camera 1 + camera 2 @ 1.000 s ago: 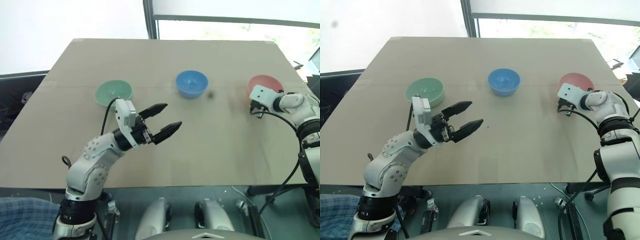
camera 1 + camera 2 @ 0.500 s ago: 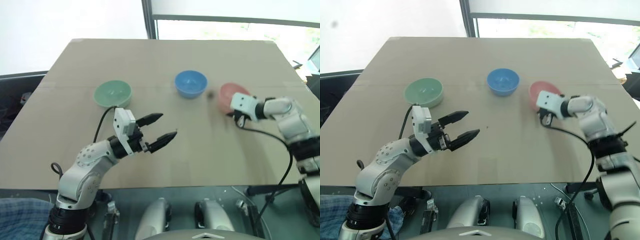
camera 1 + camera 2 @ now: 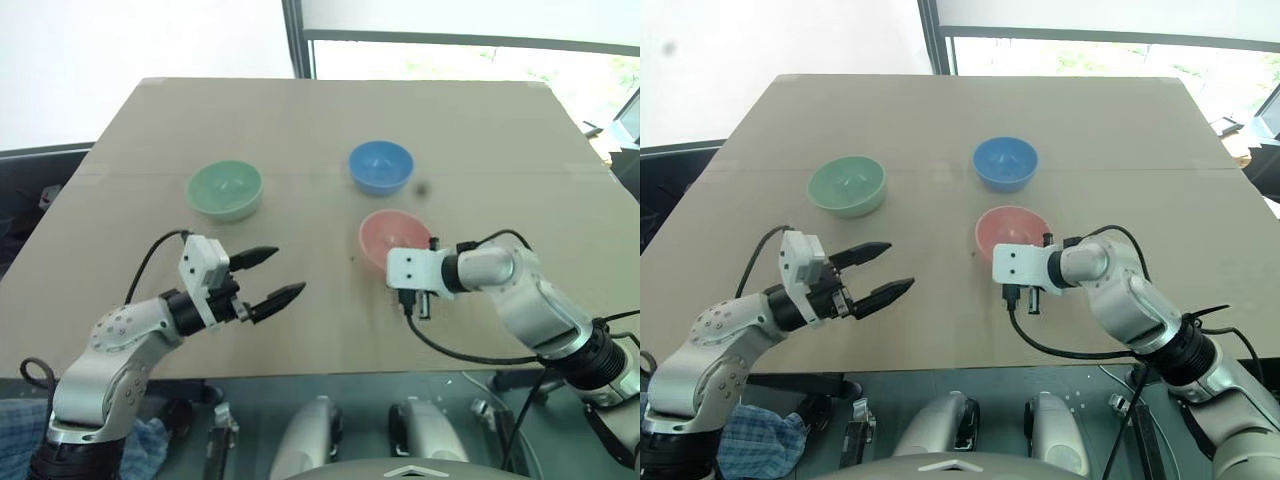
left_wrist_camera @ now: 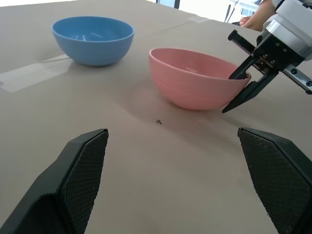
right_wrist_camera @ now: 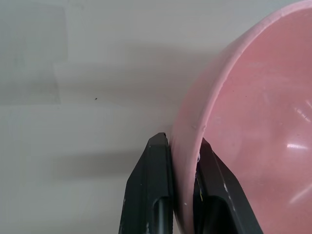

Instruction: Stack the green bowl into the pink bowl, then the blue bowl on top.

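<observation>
The pink bowl (image 3: 388, 230) stands upright at the middle of the table, just in front of the blue bowl (image 3: 381, 165). My right gripper (image 5: 180, 141) is shut on the pink bowl's near-right rim, one finger inside the wall and one outside. The left wrist view shows the same grip on the pink bowl (image 4: 195, 80). At the back left the green bowl (image 3: 224, 190) sits alone. My left gripper (image 3: 290, 270) hovers open and holds nothing, in front of the green bowl, pointing towards the pink bowl.
The brown tabletop (image 3: 300, 120) carries a taped seam (image 3: 130, 175) running across it under the blue bowl. Its front edge (image 3: 330, 375) lies just under my arms. A blue checked cloth (image 3: 750, 445) lies below the table at the left.
My right gripper has brought the pink bowl from the far right of the table to the middle, in front of the blue bowl. The left arm has drawn leftward and lower, still open.
</observation>
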Robot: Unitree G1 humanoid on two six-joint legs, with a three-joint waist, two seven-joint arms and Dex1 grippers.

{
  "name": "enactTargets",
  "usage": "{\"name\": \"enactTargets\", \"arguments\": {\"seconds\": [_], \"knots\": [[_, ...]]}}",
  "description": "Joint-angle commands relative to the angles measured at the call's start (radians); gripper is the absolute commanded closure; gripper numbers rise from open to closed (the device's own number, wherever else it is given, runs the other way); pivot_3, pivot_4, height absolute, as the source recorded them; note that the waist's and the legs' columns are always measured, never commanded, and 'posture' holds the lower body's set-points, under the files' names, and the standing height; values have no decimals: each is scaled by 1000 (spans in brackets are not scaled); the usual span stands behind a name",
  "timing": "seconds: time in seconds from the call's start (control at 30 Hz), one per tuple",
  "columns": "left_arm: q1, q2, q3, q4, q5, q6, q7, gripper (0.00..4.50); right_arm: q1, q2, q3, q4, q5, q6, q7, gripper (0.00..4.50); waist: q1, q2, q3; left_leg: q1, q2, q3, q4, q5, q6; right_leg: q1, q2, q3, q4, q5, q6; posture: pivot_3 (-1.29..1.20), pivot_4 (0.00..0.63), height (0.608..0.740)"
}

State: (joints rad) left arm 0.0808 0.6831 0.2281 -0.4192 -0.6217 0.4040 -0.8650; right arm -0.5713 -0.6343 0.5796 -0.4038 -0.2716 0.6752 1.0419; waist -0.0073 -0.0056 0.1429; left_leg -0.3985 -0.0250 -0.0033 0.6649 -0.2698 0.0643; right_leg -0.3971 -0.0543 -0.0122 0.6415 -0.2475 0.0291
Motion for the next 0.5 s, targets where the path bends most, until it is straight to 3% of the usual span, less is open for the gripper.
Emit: {"name": "enactTargets", "arguments": {"seconds": [0.03, 0.1, 0.23, 0.3, 0.33, 0.37, 0.47, 0.5], "knots": [[5, 16, 35, -12, 1, -22, -12, 0, -29, 16, 22, -25, -24, -26, -8, 4439, 0, 0, 0, 0, 0, 0, 0, 0, 0, 0, 0, 0, 0, 0, 0, 0, 150, 740], [9, 18, 38, -9, 5, -24, -16, 0, -37, 17, 30, -14, -38, -49, -10, 4439, -1, 0, 0, 0, 0, 0, 0, 0, 0, 0, 0, 0, 0, 0, 0, 0, 150, 740], [14, 22, 45, -1, 7, -27, -23, 0, -43, 20, 36, -2, -52, -84, -10, 3056, -2, 0, 0, 0, 0, 0, 0, 0, 0, 0, 0, 0, 0, 0, 0, 0, 150, 740], [11, 23, 50, 3, 5, -27, -23, 0, -44, 22, 34, 1, -58, -96, -10, 2159, -3, 0, 0, 0, 0, 0, 0, 0, 0, 0, 0, 0, 0, 0, 0, 0, 150, 740], [10, 23, 51, 6, 6, -28, -23, 0, -45, 23, 33, 1, -61, -100, -10, 1994, -3, 0, 0, 0, 0, 0, 0, 0, 0, 0, 0, 0, 0, 0, 1, 0, 150, 740], [9, 22, 51, 7, 7, -29, -23, 0, -45, 23, 31, 0, -62, -101, -9, 1401, -3, 0, 0, 0, 0, 0, 0, 0, 0, 0, 0, 0, 0, 0, 1, 0, 150, 740], [4, 19, 47, 10, 9, -30, -22, 0, -37, 46, -5, -8, -34, -85, -17, 171, -3, 0, 0, 0, 0, 0, 0, 0, 0, 0, 0, 0, 0, 0, 1, 0, 150, 740], [3, 18, 45, 11, 10, -31, -22, 0, -33, 67, -36, -14, -5, -56, -22, 39, -3, 0, 0, 0, 0, 0, 0, 0, 0, 0, 0, 0, 0, 0, 1, 0, 150, 740]]}}
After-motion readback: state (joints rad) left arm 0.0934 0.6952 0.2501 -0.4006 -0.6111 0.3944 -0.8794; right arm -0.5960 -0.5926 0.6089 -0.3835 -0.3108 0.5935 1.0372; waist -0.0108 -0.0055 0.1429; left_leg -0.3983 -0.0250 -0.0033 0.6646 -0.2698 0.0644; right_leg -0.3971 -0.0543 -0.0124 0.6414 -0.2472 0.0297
